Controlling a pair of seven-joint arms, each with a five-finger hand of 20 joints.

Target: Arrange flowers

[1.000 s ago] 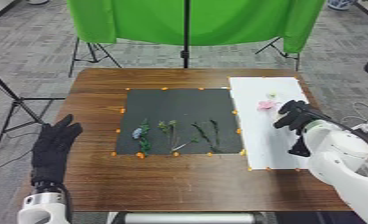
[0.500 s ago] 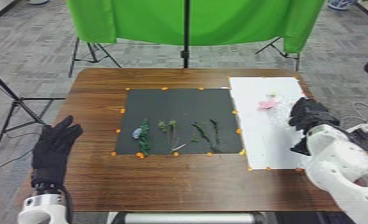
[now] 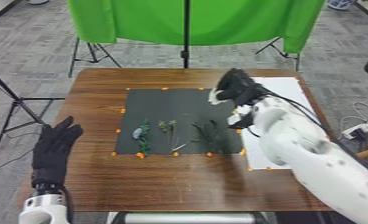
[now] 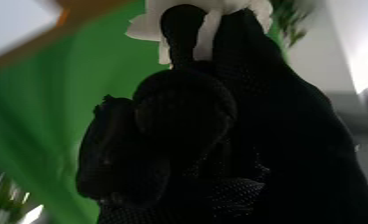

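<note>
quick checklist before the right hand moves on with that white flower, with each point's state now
1. White flower pinched in the right hand: ok.
2. White flower laid down: not ok, it is held above the table.
3. Left hand away from the dark mat: ok, it is off the mat's left side.
4. Blue flower lying on the mat, away from the right hand: ok.
5. White sheet free of things beneath the right arm: cannot tell, the arm covers part of it.
</note>
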